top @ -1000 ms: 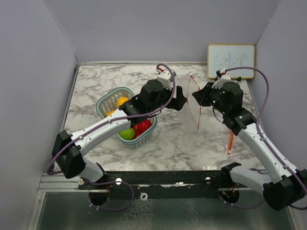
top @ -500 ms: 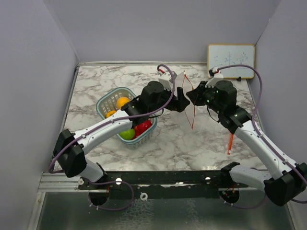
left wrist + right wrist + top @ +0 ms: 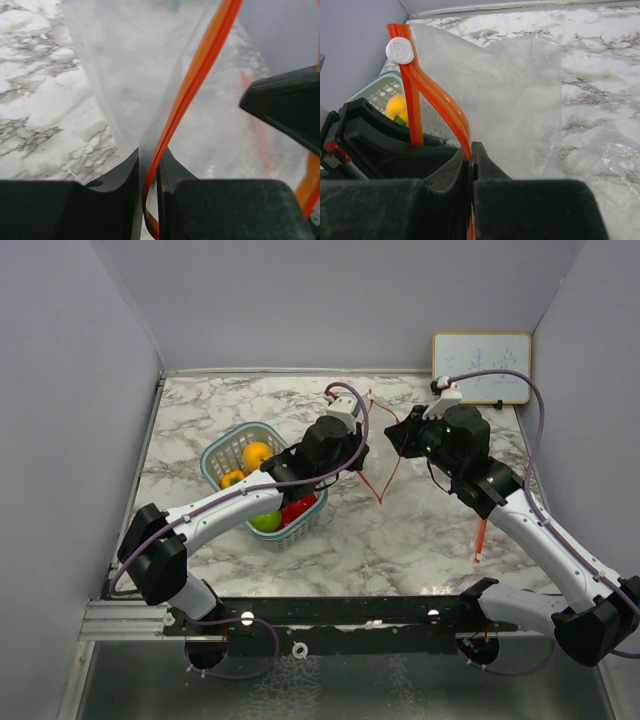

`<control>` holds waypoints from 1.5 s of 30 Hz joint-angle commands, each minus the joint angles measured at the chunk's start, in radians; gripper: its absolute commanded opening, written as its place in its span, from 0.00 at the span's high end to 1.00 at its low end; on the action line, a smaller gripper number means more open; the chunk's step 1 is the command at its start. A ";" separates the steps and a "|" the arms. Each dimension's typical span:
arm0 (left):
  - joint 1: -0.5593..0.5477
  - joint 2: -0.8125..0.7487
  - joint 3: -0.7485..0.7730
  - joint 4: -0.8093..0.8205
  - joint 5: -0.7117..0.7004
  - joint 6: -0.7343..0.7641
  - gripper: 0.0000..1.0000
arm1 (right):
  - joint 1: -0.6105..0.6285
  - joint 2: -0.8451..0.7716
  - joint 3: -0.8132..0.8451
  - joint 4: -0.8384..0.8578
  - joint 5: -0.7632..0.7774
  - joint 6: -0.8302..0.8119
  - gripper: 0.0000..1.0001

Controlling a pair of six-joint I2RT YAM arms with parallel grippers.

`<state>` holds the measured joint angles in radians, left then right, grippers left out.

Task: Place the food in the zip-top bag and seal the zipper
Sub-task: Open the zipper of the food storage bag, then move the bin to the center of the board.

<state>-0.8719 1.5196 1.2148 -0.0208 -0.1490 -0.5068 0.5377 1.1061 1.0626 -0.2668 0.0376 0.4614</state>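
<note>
Far left on the marble counter (image 3: 200, 410): a teal mesh basket (image 3: 215, 455) holding the food (image 3: 257, 454), with orange and yellow toy fruits toward the back and green and red ones toward the front, partly under the left arm. All food in the basket, none in the bag. Just right of the basket, the left fingers (image 3: 364, 454), closed in a pinch on the zipper (image 3: 200, 65); from the left wrist, two black tips (image 3: 148, 162) clamped on the red-orange strip, with clear film alongside. Between the two arms, the zip-top bag (image 3: 383, 465), clear and crinkly, held up by its mouth, the zipper's red line bowed into an open loop. Hard to say whether the bag's lower corner rests on the counter or hangs just above it. Further right, the right fingers (image 3: 396, 436), shut tight on the opposite side of the same strip; from the right wrist, tips (image 3: 470, 150) meeting on the orange band (image 3: 440, 100), a white slider (image 3: 399, 50) at its upper end and the bag's film (image 3: 520, 100) spread out behind. At right on the counter, a thin red stick (image 3: 481, 538), too small to identify. Against the back wall at far right, a small whiteboard (image 3: 481, 367).
</note>
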 commanded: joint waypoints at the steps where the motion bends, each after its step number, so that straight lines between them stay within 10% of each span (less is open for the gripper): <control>1: 0.001 -0.030 0.016 -0.036 -0.150 0.063 0.93 | 0.008 -0.007 0.056 -0.039 0.104 -0.039 0.99; 16: 0.019 -0.237 0.161 -0.278 -0.312 0.235 1.00 | 0.011 0.115 0.235 -0.262 0.596 -0.106 0.95; 19: 0.025 -0.246 0.145 -0.264 -0.306 0.234 1.00 | 0.026 0.131 0.272 -0.231 0.449 -0.164 0.87; 25: 0.032 -0.246 0.120 -0.226 -0.307 0.237 1.00 | 0.027 0.056 0.221 0.017 -0.306 -0.231 0.38; 45: 0.050 -0.508 0.254 -0.372 -0.807 0.433 1.00 | 0.028 0.103 0.143 0.029 -0.592 -0.198 0.35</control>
<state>-0.8238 1.0912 1.4281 -0.3340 -0.8219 -0.1196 0.5667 1.0565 1.2331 -0.2306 -0.5121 0.2634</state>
